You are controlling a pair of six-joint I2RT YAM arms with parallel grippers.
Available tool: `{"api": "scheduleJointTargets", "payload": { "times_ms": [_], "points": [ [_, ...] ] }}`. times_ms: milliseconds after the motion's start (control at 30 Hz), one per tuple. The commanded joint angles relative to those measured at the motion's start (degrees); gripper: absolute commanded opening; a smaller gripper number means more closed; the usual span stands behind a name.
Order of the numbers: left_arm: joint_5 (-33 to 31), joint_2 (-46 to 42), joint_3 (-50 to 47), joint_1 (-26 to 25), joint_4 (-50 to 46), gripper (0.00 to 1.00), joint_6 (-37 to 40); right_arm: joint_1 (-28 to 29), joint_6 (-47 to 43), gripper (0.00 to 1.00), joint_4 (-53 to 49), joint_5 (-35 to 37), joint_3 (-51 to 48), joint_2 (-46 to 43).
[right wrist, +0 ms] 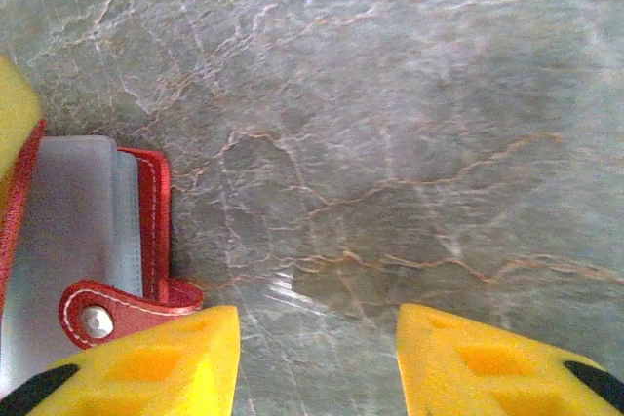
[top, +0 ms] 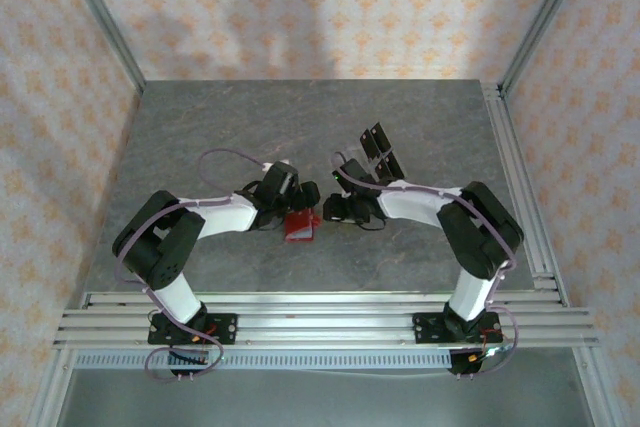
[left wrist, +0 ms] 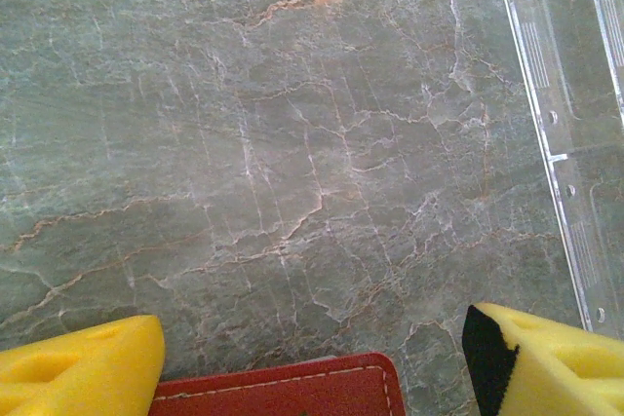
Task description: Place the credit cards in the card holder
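The red card holder lies on the table between my two grippers. In the left wrist view its stitched red corner sits low between the yellow fingers of my left gripper. The jaws stand open, with a gap to the right finger. In the right wrist view the holder lies open and shows pale lilac-grey faces; I cannot tell card from pocket. Its snap tab rests by my right gripper's left finger. My right gripper is open over bare table. Dark credit cards stand behind the right gripper.
A clear acrylic stand holds those dark cards, just right of my left gripper. Grey marble table stretches away behind both arms. Metal rails run along the near edge, and another set along the right side.
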Motion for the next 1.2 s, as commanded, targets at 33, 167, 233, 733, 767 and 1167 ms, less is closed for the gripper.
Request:
{"api": "scheduleJointTargets", "payload": {
  "times_ms": [33, 167, 233, 733, 767, 1167],
  "points": [
    [0.25, 1.40, -2.45, -0.64, -2.13, 0.82, -0.80, 1.24, 1.43, 0.48, 3.74, -1.36, 1.91, -0.84],
    [0.17, 1.38, -2.75, -0.63, -1.84, 0.82, -1.03, 2.74, 0.76, 0.49, 2.28, -2.13, 5.14, 1.94],
    [0.10, 1.22, -2.95, -0.69, -1.59, 0.82, -1.20, 3.29, 0.58, 0.50, 1.78, -2.32, 6.43, 3.15],
    [-0.55, 0.37, -4.05, -0.62, -0.78, 0.82, -2.17, 5.76, -1.46, 0.56, 0.71, -3.54, 11.03, 4.99],
    [-0.84, -0.05, -4.09, -0.64, -0.93, 0.82, -2.29, 5.85, -1.40, 0.56, 0.63, -3.46, 11.00, 4.60],
    [-9.88, -11.23, -5.12, -0.36, -8.34, 0.83, -3.61, 7.96, -0.62, 0.56, 0.04, -3.45, 12.39, 3.05]
  ]
}}
